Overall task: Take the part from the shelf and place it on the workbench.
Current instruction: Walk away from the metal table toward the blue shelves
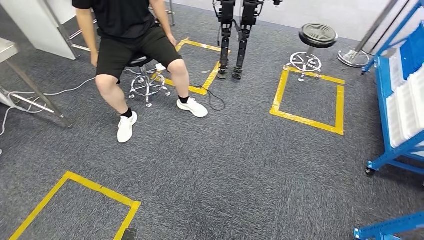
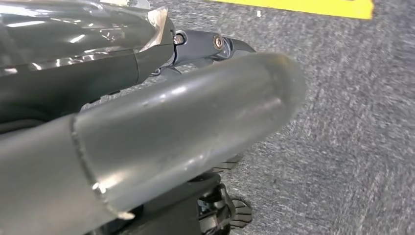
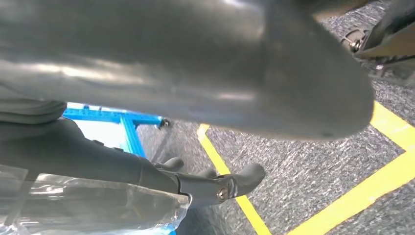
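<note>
Off to your right stands the blue shelf (image 1: 400, 100) with its white parts, so turn toward it squarely; left hand (image 2: 161, 132) and right hand (image 3: 205, 181) seem empty, fingers loosely extended.

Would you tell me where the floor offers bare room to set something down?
The taped yellow square beside the blue shelf is bare carpet, as is the broad stretch before the seated person. It is crowded around that person's stool, with cables and robot legs.

Bright even indoor light, soft shadows under the stool (image 1: 145, 82), glare and blur on close wrist views
</note>
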`<move>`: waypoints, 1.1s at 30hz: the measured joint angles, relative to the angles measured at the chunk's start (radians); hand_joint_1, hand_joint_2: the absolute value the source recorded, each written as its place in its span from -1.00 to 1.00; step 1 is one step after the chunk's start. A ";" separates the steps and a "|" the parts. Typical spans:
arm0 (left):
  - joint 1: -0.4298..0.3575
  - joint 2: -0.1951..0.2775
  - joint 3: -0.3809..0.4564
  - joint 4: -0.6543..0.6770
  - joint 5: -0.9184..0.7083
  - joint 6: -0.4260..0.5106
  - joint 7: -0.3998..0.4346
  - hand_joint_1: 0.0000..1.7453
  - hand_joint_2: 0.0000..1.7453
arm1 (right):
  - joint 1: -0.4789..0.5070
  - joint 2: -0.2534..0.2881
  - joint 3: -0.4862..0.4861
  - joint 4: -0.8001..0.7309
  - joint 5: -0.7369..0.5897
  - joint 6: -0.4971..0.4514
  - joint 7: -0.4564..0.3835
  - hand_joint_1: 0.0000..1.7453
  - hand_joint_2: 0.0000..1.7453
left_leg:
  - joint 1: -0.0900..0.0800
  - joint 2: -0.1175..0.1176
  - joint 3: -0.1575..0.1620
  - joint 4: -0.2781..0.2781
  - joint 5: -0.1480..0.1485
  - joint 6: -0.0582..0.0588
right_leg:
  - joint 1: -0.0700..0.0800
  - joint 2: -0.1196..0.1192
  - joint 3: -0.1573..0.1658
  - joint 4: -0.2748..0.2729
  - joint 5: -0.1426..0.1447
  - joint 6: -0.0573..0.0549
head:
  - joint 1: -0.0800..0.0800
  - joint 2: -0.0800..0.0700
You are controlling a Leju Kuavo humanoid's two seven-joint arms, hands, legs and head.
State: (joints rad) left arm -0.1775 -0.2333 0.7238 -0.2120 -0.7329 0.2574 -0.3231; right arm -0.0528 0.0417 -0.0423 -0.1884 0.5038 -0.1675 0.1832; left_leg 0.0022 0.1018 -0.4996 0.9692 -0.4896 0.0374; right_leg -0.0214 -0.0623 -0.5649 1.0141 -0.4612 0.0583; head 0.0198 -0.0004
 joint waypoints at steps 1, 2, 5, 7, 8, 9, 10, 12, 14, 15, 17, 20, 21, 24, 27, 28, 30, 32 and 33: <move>-0.001 0.000 -0.001 0.000 0.000 0.004 -0.002 -1.00 -1.00 | -0.001 0.002 0.000 0.000 0.000 -0.001 0.000 -1.00 -1.00 | -0.002 0.009 0.002 0.003 -0.004 -0.007 | 0.002 -0.011 0.012 -0.023 0.006 -0.007 | -0.001 0.000; -0.001 -0.001 -0.001 0.000 0.000 0.008 -0.004 -1.00 -1.00 | -0.001 0.003 0.000 0.000 0.000 -0.002 0.001 -1.00 -1.00 | -0.002 0.019 0.004 0.004 -0.006 -0.014 | 0.006 -0.007 0.009 -0.024 0.007 -0.017 | -0.003 0.000; -0.003 -0.004 -0.002 0.000 0.000 0.013 -0.008 -1.00 -1.00 | 0.001 0.006 -0.001 0.001 0.000 -0.008 0.002 -1.00 -1.00 | 0.007 0.003 0.003 0.024 -0.029 -0.033 | -0.001 0.027 0.007 -0.027 0.013 -0.039 | -0.007 0.000; -0.001 -0.004 -0.002 0.000 0.000 0.014 -0.008 -1.00 -1.00 | 0.001 0.009 -0.001 0.001 0.001 -0.011 0.002 -1.00 -1.00 | 0.012 -0.061 -0.036 0.117 -0.090 -0.040 | -0.004 0.050 0.007 -0.029 0.018 -0.054 | -0.011 0.000; 0.002 -0.004 -0.002 0.000 0.001 0.015 -0.008 -1.00 -1.00 | 0.000 0.010 -0.001 0.001 0.002 -0.011 0.002 -1.00 -1.00 | 0.012 -0.085 -0.068 0.186 -0.128 -0.040 | -0.001 0.061 0.004 -0.029 0.020 -0.059 | -0.013 0.000; 0.005 -0.004 -0.002 0.000 0.001 0.015 -0.008 -1.00 -1.00 | 0.000 0.012 -0.001 0.001 0.004 -0.011 0.002 -1.00 -1.00 | 0.012 -0.096 -0.100 0.251 -0.155 -0.039 | 0.002 0.075 0.002 -0.029 0.021 -0.062 | -0.013 0.000; 0.007 -0.004 -0.002 0.000 0.001 0.016 -0.008 -1.00 -1.00 | 0.001 0.013 -0.001 0.001 0.005 -0.011 0.002 -1.00 -1.00 | 0.012 -0.100 -0.122 0.292 -0.163 -0.037 | 0.004 0.089 0.000 -0.028 0.022 -0.063 | -0.013 0.000; 0.009 -0.004 -0.002 0.000 0.001 0.016 -0.008 -1.00 -1.00 | 0.003 0.014 -0.001 0.001 0.005 -0.011 0.002 -1.00 -1.00 | 0.012 -0.106 -0.111 0.257 -0.117 -0.032 | 0.006 0.119 0.000 -0.026 0.024 -0.063 | -0.013 0.000; 0.008 -0.003 -0.002 0.000 0.001 0.016 -0.008 -1.00 -1.00 | 0.003 0.015 -0.001 0.002 0.005 -0.011 0.002 -1.00 -1.00 | 0.016 -0.146 -0.050 0.122 -0.043 -0.028 | 0.007 0.146 0.000 -0.022 0.025 -0.060 | -0.014 0.000; 0.008 -0.003 -0.002 0.000 0.001 0.016 -0.008 -1.00 -1.00 | 0.001 0.015 -0.001 0.002 0.005 -0.011 0.002 -1.00 -1.00 | 0.017 -0.168 -0.027 0.068 -0.022 -0.025 | 0.009 0.157 -0.003 -0.020 0.027 -0.056 | -0.013 0.000; 0.007 -0.002 -0.002 0.000 0.001 0.016 -0.008 -1.00 -1.00 | -0.001 0.016 -0.001 0.002 0.005 -0.011 0.002 -1.00 -1.00 | 0.014 -0.189 -0.014 0.033 -0.016 -0.019 | 0.010 0.176 -0.013 -0.020 0.034 -0.045 | -0.013 0.000; 0.004 -0.003 -0.002 0.000 0.001 0.016 -0.008 -1.00 -1.00 | 0.001 0.016 -0.001 0.002 0.005 -0.011 0.002 -1.00 -1.00 | 0.009 -0.150 -0.015 0.020 -0.001 0.004 | 0.009 0.174 -0.037 -0.006 0.035 -0.030 | -0.013 0.000; 0.004 -0.003 -0.002 0.000 0.001 0.016 -0.008 -1.00 -1.00 | 0.001 0.016 -0.001 0.002 0.005 -0.011 0.002 -1.00 -1.00 | 0.009 -0.136 -0.015 0.013 0.005 0.013 | 0.010 0.151 -0.055 0.023 0.020 -0.032 | -0.010 0.000; 0.007 -0.003 -0.002 0.000 0.001 0.016 -0.009 -1.00 -1.00 | -0.002 0.016 -0.001 0.003 0.005 -0.011 0.002 -1.00 -1.00 | 0.003 -0.087 -0.019 0.008 0.011 0.022 | 0.009 0.083 -0.144 0.210 -0.066 -0.041 | -0.004 0.000; 0.008 -0.003 -0.002 0.000 0.001 0.016 -0.008 -1.00 -1.00 | 0.001 0.016 -0.001 0.003 0.005 -0.011 0.002 -1.00 -1.00 | 0.000 -0.041 -0.022 0.009 0.010 0.021 | 0.004 0.067 -0.140 0.239 -0.073 -0.023 | -0.004 0.000; 0.007 -0.003 -0.002 0.000 0.001 0.016 -0.008 -1.00 -1.00 | 0.002 0.016 -0.001 0.003 0.005 -0.011 0.002 -1.00 -1.00 | 0.000 -0.028 -0.021 0.009 0.009 0.020 | 0.002 0.054 -0.097 0.169 -0.051 -0.014 | -0.004 0.000; 0.006 -0.003 -0.002 0.000 0.001 0.016 -0.008 -1.00 -1.00 | 0.000 0.016 -0.001 0.003 0.005 -0.011 0.002 -1.00 -1.00 | -0.002 -0.006 -0.019 0.013 0.004 0.011 | 0.003 0.013 -0.015 0.030 -0.013 -0.010 | -0.004 0.000; 0.004 -0.003 -0.002 0.000 0.001 0.016 -0.008 -1.00 -1.00 | -0.003 0.016 -0.001 0.003 0.005 -0.010 0.002 -1.00 -1.00 | -0.006 0.011 -0.016 0.016 -0.001 -0.002 | 0.008 -0.002 0.010 -0.019 0.000 -0.021 | -0.007 0.000; 0.003 -0.003 -0.003 0.000 0.001 0.016 -0.008 -1.00 -1.00 | -0.003 0.016 -0.002 0.003 0.005 -0.010 0.002 -1.00 -1.00 | -0.005 0.019 -0.014 0.016 -0.003 -0.008 | 0.011 0.008 0.006 -0.021 0.002 -0.026 | -0.008 0.000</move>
State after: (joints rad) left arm -0.1744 -0.2367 0.7212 -0.2121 -0.7317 0.2735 -0.3306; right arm -0.0554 0.0576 -0.0439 -0.1857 0.5092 -0.1775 0.1847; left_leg -0.0030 0.1207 -0.5136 0.9849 -0.4921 0.0291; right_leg -0.0106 -0.0545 -0.5587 0.9931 -0.4592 0.0319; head 0.0117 -0.0004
